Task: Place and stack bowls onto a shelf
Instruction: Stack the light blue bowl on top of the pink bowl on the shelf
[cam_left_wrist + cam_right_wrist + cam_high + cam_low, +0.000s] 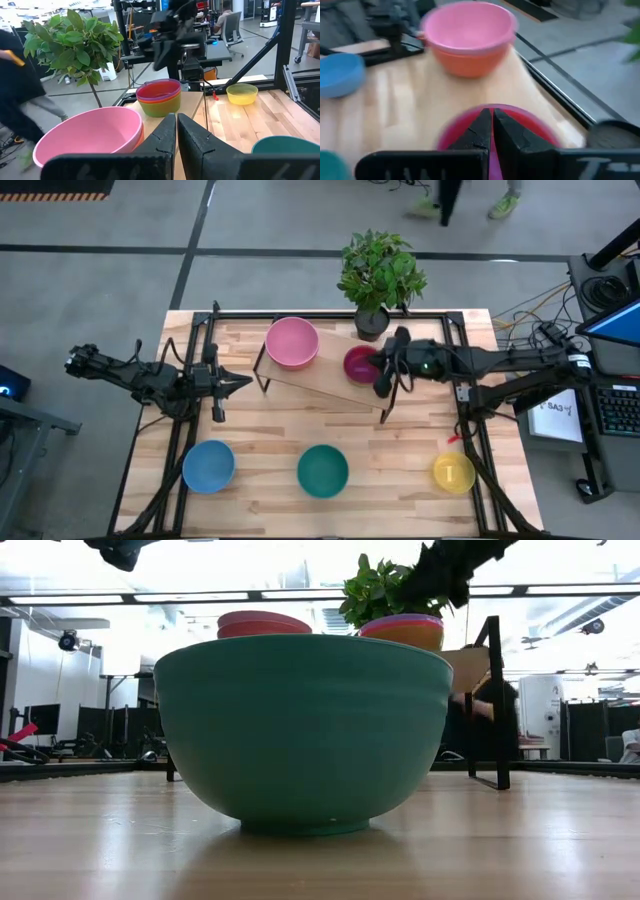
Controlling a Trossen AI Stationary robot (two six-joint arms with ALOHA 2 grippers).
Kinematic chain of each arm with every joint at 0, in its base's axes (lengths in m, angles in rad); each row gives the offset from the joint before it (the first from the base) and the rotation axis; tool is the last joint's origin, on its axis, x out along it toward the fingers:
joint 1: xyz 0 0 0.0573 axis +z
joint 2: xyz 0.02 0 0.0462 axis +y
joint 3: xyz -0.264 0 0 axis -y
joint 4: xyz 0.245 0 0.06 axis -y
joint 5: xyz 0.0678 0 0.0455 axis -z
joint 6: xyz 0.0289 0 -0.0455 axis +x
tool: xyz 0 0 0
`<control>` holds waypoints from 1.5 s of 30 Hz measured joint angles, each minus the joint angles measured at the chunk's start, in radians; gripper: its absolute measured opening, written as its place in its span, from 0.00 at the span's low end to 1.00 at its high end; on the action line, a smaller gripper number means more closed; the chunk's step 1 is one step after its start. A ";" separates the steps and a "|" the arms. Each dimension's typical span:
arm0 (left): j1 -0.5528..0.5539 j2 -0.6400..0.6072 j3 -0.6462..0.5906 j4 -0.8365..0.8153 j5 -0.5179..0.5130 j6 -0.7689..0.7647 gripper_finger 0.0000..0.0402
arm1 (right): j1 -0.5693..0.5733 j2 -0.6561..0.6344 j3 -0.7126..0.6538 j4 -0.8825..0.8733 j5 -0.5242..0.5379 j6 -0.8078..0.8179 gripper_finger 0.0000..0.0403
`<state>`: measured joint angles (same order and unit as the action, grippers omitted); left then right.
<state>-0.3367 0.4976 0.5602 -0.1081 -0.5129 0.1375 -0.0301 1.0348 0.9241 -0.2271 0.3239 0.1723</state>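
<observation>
The shelf [330, 385] carries two stacks. On its left end a pink bowl [291, 342] sits nested in a red-orange bowl [465, 65]. On its right end a purple bowl [360, 364] tops an orange and a lime green bowl [160, 107]. Blue [208, 466], teal [322, 471] and yellow [453, 472] bowls stand on the tabletop. My right gripper [384, 375] is shut and hovers just above the purple stack's right rim [405, 620]. My left gripper [240, 383] is shut and waits left of the shelf, pointing at it.
A potted plant [380, 275] stands at the far edge behind the shelf's right end. Black frame rails [470, 430] run along the table's sides. A person [470, 200] walks beyond the far edge. The three loose bowls sit along the near edge.
</observation>
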 joint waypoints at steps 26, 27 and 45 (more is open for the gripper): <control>0.000 0.459 0.133 0.091 0.270 -0.355 0.00 | 0.722 0.127 -0.022 0.072 0.316 -0.045 0.02; 0.000 0.490 0.163 0.065 0.270 -0.361 0.00 | 0.729 0.136 -0.032 0.103 0.316 -0.068 0.02; -0.027 0.834 0.411 -0.181 0.290 -0.481 0.23 | 0.701 -0.019 -0.376 0.680 0.043 -0.337 0.02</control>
<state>-0.3634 1.3318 0.9713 -0.2887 -0.2230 -0.3433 0.6712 1.0155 0.5476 0.4530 0.3670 -0.1650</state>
